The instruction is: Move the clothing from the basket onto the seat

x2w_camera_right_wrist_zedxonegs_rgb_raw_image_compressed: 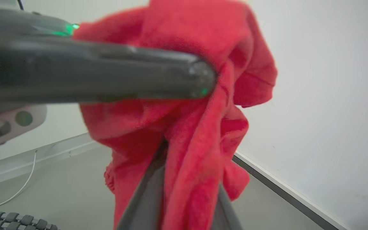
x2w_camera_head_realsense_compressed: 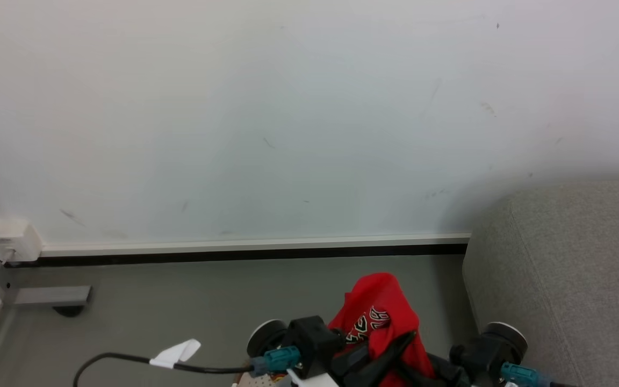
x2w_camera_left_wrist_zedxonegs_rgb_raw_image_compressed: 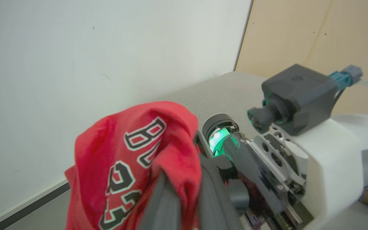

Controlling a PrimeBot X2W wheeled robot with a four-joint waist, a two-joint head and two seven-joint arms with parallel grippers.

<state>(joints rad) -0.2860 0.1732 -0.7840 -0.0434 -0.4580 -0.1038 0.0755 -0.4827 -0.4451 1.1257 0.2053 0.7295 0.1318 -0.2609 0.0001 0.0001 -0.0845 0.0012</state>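
Note:
The red clothing (x2w_camera_head_realsense_compressed: pixel 379 306), with black-and-white lettering, hangs bunched above the grey floor, held up between both grippers. My left gripper (x2w_camera_left_wrist_zedxonegs_rgb_raw_image_compressed: pixel 184 166) is shut on it, its dark fingers (x2w_camera_left_wrist_zedxonegs_rgb_raw_image_compressed: pixel 161 204) pinching a fold. From the other side my right gripper (x2w_camera_right_wrist_zedxonegs_rgb_raw_image_compressed: pixel 187 159) is shut on a lower fold, with cloth draped over its fingers (x2w_camera_right_wrist_zedxonegs_rgb_raw_image_compressed: pixel 145 195). The left gripper's finger (x2w_camera_right_wrist_zedxonegs_rgb_raw_image_compressed: pixel 107 73) crosses the right wrist view. The grey seat (x2w_camera_head_realsense_compressed: pixel 567 279) stands to the right against the wall, and its top (x2w_camera_left_wrist_zedxonegs_rgb_raw_image_compressed: pixel 222 92) lies behind the garment. A sliver of the perforated basket (x2w_camera_head_realsense_compressed: pixel 258 381) peeks out at the bottom edge.
A pale wall with a dark baseboard (x2w_camera_head_realsense_compressed: pixel 245 252) closes the back. A white outlet box (x2w_camera_head_realsense_compressed: pixel 14 239) and a grey metal foot (x2w_camera_head_realsense_compressed: pixel 51 295) sit far left. A black cable with a white tag (x2w_camera_head_realsense_compressed: pixel 175 355) runs to the camera on my left gripper. A wooden panel (x2w_camera_left_wrist_zedxonegs_rgb_raw_image_compressed: pixel 315 35) stands beyond the seat.

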